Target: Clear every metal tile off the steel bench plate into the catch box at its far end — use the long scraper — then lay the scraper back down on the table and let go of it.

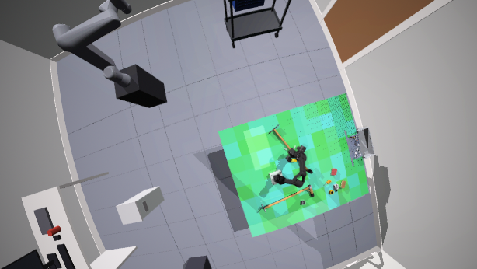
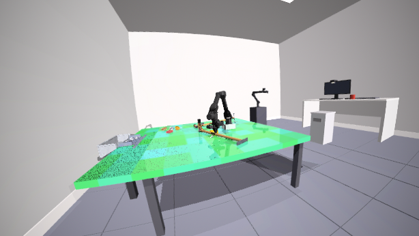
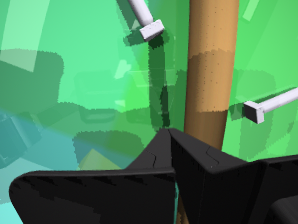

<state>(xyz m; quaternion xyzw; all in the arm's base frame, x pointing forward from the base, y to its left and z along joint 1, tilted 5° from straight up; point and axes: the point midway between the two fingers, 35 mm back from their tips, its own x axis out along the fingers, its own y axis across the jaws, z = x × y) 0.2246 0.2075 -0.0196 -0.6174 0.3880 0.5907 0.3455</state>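
Note:
A long tool with a wooden handle (image 1: 281, 140) (image 2: 226, 136) (image 3: 212, 45) and a flat grey blade lies on the table. My gripper (image 3: 166, 135) is shut and empty, low over the table. Its tips are just left of the handle in the wrist view. The steel bench plate (image 1: 351, 158) is at the table's far edge, with small metal tiles (image 1: 356, 150) on it. The catch box (image 2: 106, 149) stands beyond the plate. How many tiles lie in the box cannot be told.
Another long wooden-handled tool (image 1: 287, 198) lies on the other side of the arm's base. Two pale pegs (image 3: 151, 30) (image 3: 254, 112) flank the near handle. A red block (image 1: 334, 171) and several small orange and dark items lie between arm and plate. A yellow item (image 1: 294, 160) is beside the gripper.

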